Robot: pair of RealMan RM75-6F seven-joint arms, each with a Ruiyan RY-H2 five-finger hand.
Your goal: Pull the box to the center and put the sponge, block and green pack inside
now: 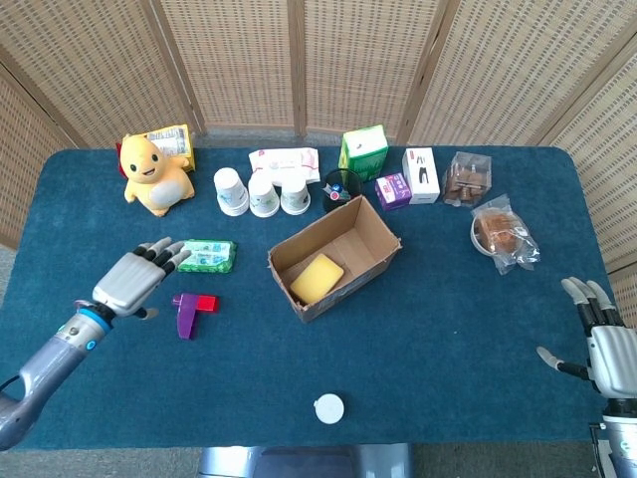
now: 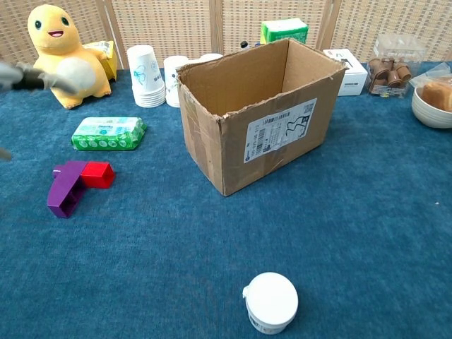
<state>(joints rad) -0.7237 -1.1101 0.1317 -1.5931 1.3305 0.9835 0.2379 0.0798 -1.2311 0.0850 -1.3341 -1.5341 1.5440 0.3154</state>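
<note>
Left of the cardboard box (image 1: 334, 255), my left hand (image 1: 134, 279) hovers empty, fingers apart, beside the green pack (image 1: 208, 256): soft, light, crinkly; I'd pinch its long sides.

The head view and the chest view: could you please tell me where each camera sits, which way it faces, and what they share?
Head view: high above the near edge, looking steeply down on the whole table; the left hand hovers open beside the green pack, the right hand is open at the right edge.
Chest view: low at the near edge, looking obliquely down across the table; only a blurred bit of the left hand shows.
Shared: box, green pack, block, white lid, yellow toy, cups. The sponge in the box shows only from the head.
</note>
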